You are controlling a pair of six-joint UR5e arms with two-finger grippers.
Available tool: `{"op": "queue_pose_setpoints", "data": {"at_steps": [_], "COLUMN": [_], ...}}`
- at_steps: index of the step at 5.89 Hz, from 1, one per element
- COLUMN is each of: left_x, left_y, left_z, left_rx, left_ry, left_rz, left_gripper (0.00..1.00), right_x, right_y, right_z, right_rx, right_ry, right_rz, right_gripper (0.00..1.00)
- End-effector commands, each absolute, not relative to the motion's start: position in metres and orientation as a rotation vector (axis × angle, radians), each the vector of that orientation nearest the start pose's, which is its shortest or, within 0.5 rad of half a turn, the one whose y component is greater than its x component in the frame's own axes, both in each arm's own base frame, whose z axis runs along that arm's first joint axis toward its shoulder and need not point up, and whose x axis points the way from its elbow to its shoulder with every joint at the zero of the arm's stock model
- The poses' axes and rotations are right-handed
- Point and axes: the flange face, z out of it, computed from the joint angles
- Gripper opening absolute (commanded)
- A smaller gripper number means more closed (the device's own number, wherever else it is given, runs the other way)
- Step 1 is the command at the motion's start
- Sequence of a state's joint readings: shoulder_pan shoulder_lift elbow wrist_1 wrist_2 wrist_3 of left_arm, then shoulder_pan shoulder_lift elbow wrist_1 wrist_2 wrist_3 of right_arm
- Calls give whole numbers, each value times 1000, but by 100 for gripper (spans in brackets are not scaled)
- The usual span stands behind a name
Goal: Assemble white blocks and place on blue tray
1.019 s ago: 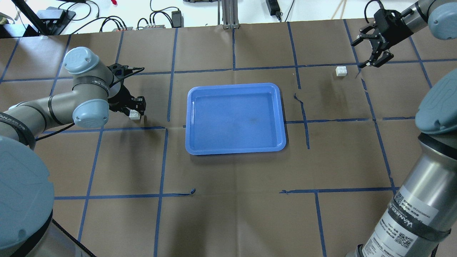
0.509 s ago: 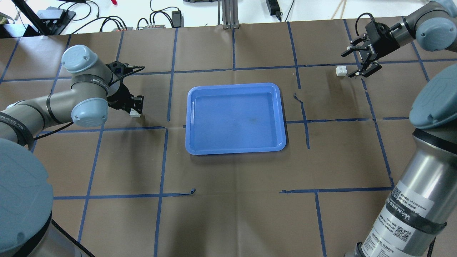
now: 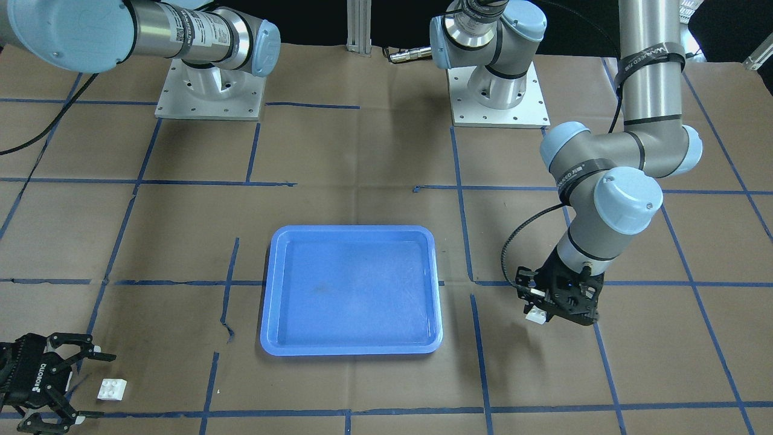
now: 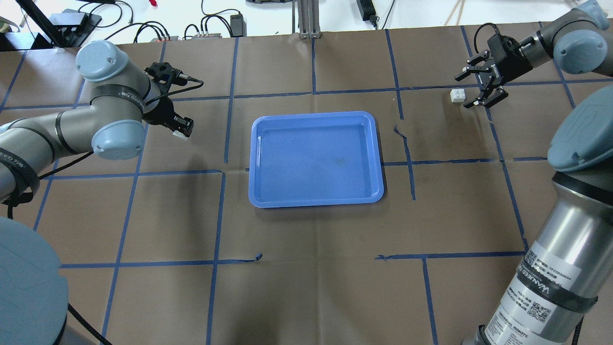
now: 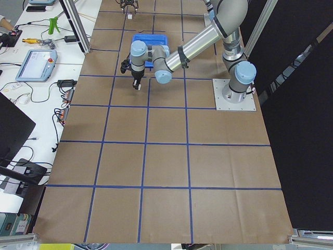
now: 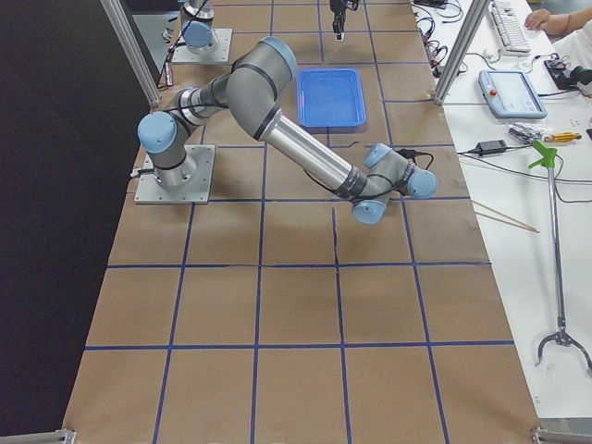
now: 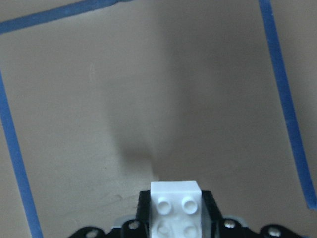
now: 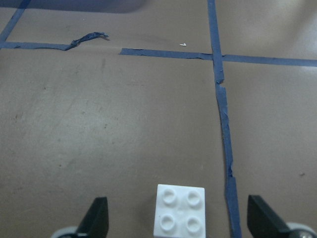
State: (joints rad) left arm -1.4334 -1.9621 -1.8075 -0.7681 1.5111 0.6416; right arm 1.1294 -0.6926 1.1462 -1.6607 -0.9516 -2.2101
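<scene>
Holding one white block (image 7: 176,207) clenched in my left pincer (image 4: 183,132), I reckon my spread right pincer (image 4: 463,92) must next close on the other block (image 8: 181,217)

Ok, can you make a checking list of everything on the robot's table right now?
surface: brown paper table with a blue tape grid.
job's things: blue tray empty, mid-table; one white block in the left gripper; other white block lying studs-up on the paper.
clutter: nothing seen.
grippers: left gripper shut on one white block; right gripper open, facing the other white block, not touching.
cables: black cable loops from the left wrist.
surroundings: bench beyond the table, with cords.
</scene>
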Motion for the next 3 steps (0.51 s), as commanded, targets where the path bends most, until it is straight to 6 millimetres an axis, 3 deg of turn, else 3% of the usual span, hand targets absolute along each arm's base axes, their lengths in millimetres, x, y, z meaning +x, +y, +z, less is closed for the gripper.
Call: {"op": "queue_pose_setpoints", "data": {"at_steps": [1, 2, 3], "left_x": [-155, -205, -242], "left_y": [-597, -583, -570], "left_z": [255, 249, 244], "left_rx": [1329, 1635, 1825], "left_ry": [2807, 2642, 2517], "left_rz": [-310, -297, -291], "left_gripper": [10, 12, 12], "right_x": [-143, -144, -144], "right_y": [-752, -752, -752], "right_z": [146, 146, 146], "right_rx": [-1871, -1871, -1874], "right_ry": [1742, 1742, 1743], "right_rz": [-672, -676, -677], "right_gripper": [88, 69, 68]}}
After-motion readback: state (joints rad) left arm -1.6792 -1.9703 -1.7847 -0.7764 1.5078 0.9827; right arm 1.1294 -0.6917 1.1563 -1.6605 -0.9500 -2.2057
